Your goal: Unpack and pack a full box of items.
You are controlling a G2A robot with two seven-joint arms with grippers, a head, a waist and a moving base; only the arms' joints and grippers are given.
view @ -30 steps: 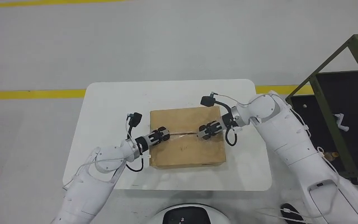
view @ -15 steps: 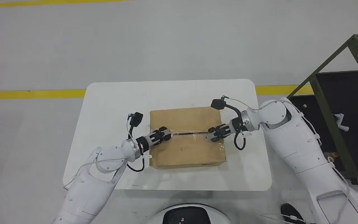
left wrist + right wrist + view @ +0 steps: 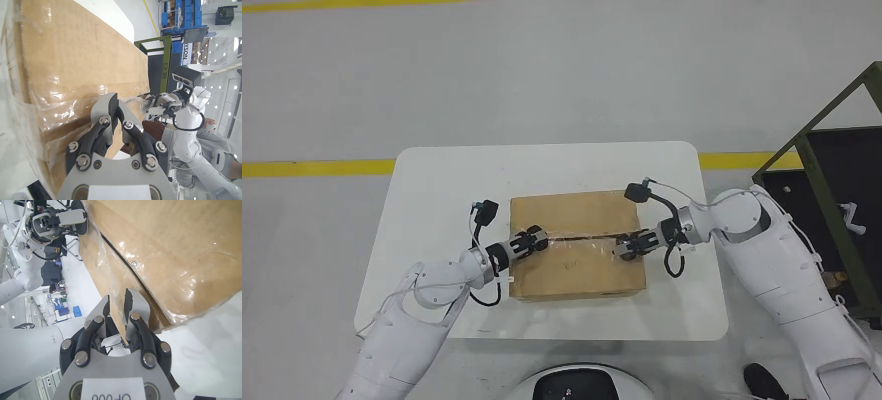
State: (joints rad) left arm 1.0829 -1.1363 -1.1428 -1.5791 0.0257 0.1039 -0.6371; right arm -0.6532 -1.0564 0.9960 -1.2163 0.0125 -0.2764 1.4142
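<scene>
This looks like a large industrial hall or robotics test floor. It has a smooth grey floor point(image 3: 542, 70) marked with a yellow line point(image 3: 322, 168). A green metal frame point(image 3: 832, 110) stands beside the white table point(image 3: 432, 200). Blue racks point(image 3: 191, 15) and rows of round ceiling lights point(image 3: 225, 54) lie beyond.

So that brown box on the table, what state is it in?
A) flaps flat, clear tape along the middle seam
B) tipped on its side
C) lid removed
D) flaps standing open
A: the cardboard box sits flat on the white table with both top flaps down, and shiny clear tape lies along the seam between them.
</scene>
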